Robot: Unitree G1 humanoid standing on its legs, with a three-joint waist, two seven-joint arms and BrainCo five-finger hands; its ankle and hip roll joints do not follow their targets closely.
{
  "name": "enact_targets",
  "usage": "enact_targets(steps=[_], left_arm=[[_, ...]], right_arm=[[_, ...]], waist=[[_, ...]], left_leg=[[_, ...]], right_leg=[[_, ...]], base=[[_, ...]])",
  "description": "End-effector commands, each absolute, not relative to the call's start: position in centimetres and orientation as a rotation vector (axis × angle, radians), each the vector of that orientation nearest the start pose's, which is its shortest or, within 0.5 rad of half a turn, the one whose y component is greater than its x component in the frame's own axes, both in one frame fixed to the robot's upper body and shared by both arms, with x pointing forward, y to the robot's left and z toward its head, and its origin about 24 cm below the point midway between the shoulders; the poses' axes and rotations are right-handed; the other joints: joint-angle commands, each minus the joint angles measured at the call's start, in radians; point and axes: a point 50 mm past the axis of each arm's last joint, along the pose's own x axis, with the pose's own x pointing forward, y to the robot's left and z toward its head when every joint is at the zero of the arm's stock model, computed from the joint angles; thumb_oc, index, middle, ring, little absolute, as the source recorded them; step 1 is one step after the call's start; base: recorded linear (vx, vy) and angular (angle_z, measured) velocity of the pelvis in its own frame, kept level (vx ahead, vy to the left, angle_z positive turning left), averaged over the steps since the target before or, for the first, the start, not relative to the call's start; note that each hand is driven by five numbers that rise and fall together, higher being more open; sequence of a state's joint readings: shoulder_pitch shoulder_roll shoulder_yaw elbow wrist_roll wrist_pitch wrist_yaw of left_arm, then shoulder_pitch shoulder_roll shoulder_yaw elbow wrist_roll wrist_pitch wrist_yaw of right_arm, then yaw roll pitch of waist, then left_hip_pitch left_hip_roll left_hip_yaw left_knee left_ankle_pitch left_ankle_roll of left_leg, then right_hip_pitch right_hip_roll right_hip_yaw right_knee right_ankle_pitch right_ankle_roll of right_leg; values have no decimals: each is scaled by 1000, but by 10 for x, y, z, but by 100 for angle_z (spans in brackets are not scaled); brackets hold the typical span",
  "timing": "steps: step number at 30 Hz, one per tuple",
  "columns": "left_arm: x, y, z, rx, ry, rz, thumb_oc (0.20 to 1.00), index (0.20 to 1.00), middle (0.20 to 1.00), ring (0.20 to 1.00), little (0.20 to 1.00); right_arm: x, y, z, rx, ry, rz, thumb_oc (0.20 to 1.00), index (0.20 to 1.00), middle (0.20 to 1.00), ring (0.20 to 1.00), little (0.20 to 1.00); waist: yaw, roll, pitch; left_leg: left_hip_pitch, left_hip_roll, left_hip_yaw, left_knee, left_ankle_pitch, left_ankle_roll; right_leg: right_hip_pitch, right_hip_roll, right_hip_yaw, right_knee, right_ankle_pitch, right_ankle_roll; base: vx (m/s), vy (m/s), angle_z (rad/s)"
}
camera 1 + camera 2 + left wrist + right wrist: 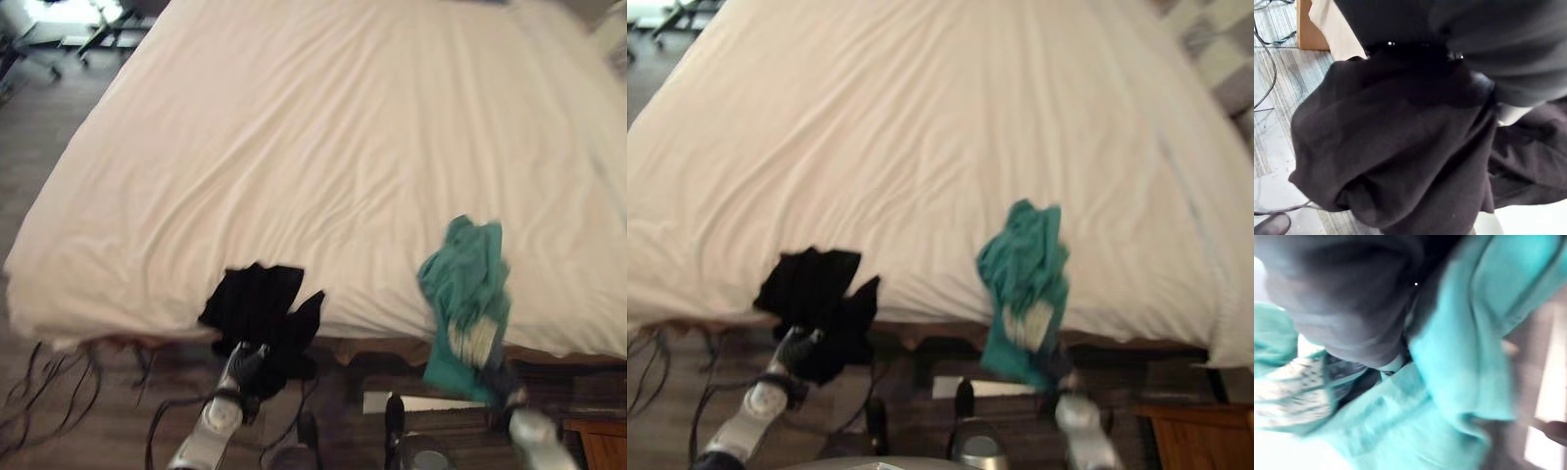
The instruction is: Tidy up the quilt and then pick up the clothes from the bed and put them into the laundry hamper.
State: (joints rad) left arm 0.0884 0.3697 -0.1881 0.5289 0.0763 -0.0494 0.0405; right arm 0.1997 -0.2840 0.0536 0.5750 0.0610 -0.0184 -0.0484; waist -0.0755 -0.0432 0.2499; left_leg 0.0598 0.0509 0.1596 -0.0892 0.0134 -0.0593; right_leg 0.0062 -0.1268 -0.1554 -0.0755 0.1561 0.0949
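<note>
While I look down at the bed, the cream quilt lies spread flat over it, filling most of the frame, with only soft wrinkles running across it. My left hand, low and left of centre, sits under a black garment that is bunched at the quilt's near edge and hangs off the bed side toward the wooden floor; in my left wrist view the dark cloth drapes right over my fingers, so I cannot tell whether they are curled on it. My right hand, at the lower right, is up inside a teal garment with a pale printed patch, which stands bunched above the bed's near edge and trails down past it. Teal cloth wraps that hand too, and I cannot tell how its fingers sit.
</note>
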Motion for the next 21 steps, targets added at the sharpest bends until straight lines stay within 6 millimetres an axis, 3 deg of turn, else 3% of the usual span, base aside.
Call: enact_targets(steps=[1, 3, 6, 7, 8, 10, 11, 12, 13, 14, 15, 16, 17, 18, 19, 20, 21], left_arm=[[192, 232, -73, 359, 554, -15, 200, 200, 200, 200, 200], [190, 233, -75, 346, 565, -6, 200, 200, 200, 200, 200], [182, 240, -81, 307, 603, 35, 200, 200, 200, 200, 200], [180, 242, -82, 299, 607, 52, 200, 200, 200, 200, 200], [177, 243, -82, 259, 596, 85, 200, 200, 200, 200, 200], [176, 243, -82, 239, 591, 97, 200, 200, 200, 200, 200], [176, 246, -81, 210, 579, 132, 200, 200, 200, 200, 200], [176, 246, -81, 210, 579, 133, 200, 200, 200, 200, 200], [178, 246, -81, 200, 572, 149, 200, 200, 200, 200, 200], [186, 241, -80, 170, 556, 167, 200, 200, 200, 200, 200], [186, 241, -80, 169, 555, 167, 200, 200, 200, 200, 200], [189, 240, -79, 149, 547, 189, 200, 200, 200, 200, 200], [189, 240, -79, 149, 547, 189, 200, 200, 200, 200, 200], [187, 243, -79, 117, 552, 231, 200, 200, 200, 200, 200], [183, 247, -83, 93, 572, 276, 200, 200, 200, 200, 200], [183, 247, -83, 94, 572, 276, 200, 200, 200, 200, 200], [176, 249, -90, 85, 627, 309, 200, 200, 200, 200, 200]], right_arm=[[132, -232, -110, -123, 774, -75, 200, 200, 200, 200, 200], [133, -231, -109, -119, 767, -63, 200, 200, 200, 200, 200], [145, -224, -104, -147, 732, 26, 200, 200, 200, 200, 200], [151, -221, -101, -173, 718, 62, 200, 200, 200, 200, 200], [165, -214, -98, -247, 699, 146, 200, 200, 200, 200, 200], [173, -211, -96, -279, 683, 177, 200, 200, 200, 200, 200], [193, -209, -88, -345, 637, 217, 200, 200, 200, 200, 200], [193, -209, -88, -345, 636, 217, 200, 200, 200, 200, 200], [199, -212, -85, -373, 617, 199, 200, 200, 200, 200, 200], [210, -220, -77, -406, 581, 141, 200, 200, 200, 200, 200], [210, -220, -77, -407, 580, 141, 200, 200, 200, 200, 200], [218, -221, -72, -405, 553, 100, 200, 200, 200, 200, 200], [218, -221, -72, -405, 553, 100, 200, 200, 200, 200, 200], [220, -219, -72, -381, 546, 45, 200, 200, 200, 200, 200], [219, -223, -73, -366, 551, -12, 200, 200, 200, 200, 200], [219, -222, -73, -365, 552, -12, 200, 200, 200, 200, 200], [210, -224, -79, -354, 584, -53, 200, 200, 200, 200, 200]], waist=[[-21, 27, -6], [-18, 28, -7], [21, 34, -29], [34, 35, -36], [80, 44, -44], [98, 48, -45], [144, 55, -32], [143, 55, -35], [163, 59, -25], [169, 63, -3], [167, 64, -6], [161, 60, 0], [160, 60, 2], [146, 47, -8], [148, 36, -23], [142, 36, -22], [145, 34, -45]], left_leg=[[0, 12, -45, 3, -49, 19], [2, 7, -59, 6, -50, 21], [0, -3, -115, 6, -43, 23], [-2, -4, -132, 6, -41, 21], [-2, -5, -167, 7, -37, 14], [-11, -6, -183, 9, -30, 12], [-39, -18, -223, 21, -14, 1], [-43, -18, -224, 21, -12, 1], [-81, -24, -234, 41, -3, -14], [-139, 6, -82, 98, 7, -32], [-145, 6, -84, 100, 7, -31], [-154, 64, 85, 137, 2, -29], [-155, 65, 84, 142, -1, -29], [-144, 145, 257, 207, -30, -40], [-115, 205, 341, 256, -36, -43], [-120, 207, 333, 264, -39, -44], [-91, 230, 363, 257, -33, -54]], right_leg=[[-85, 39, 256, 247, -232, 104], [-75, 56, 292, 240, -243, 92], [-36, 65, 277, 200, -258, 53], [-16, 59, 249, 175, -259, 48], [30, 45, 188, 110, -253, 44], [43, 41, 169, 80, -244, 43], [64, 27, 117, 39, -241, 40], [61, 27, 116, 37, -238, 40], [68, 10, 60, 26, -238, 43], [77, -34, -73, 30, -247, 55], [74, -33, -75, 29, -245, 55], [75, -55, -156, 37, -247, 61], [76, -55, -156, 38, -248, 61], [106, -79, -266, 42, -258, 56], [127, -114, -372, 74, -253, 41], [130, -113, -379, 76, -256, 42], [150, -129, -463, 108, -262, 32]], base=[[25, 17, 16], [5, -8, 16], [32, -95, 48], [66, -210, 63], [40, -196, 83], [-27, -120, 81], [-69, -58, 76], [-150, -77, 78], [-270, -14, 96], [-270, -14, 157], [-329, 22, 198], [-145, 16, 206], [-239, 19, 242], [-200, 84, 282], [-199, 79, 289], [-80, 178, 280], [23, 95, 233]])
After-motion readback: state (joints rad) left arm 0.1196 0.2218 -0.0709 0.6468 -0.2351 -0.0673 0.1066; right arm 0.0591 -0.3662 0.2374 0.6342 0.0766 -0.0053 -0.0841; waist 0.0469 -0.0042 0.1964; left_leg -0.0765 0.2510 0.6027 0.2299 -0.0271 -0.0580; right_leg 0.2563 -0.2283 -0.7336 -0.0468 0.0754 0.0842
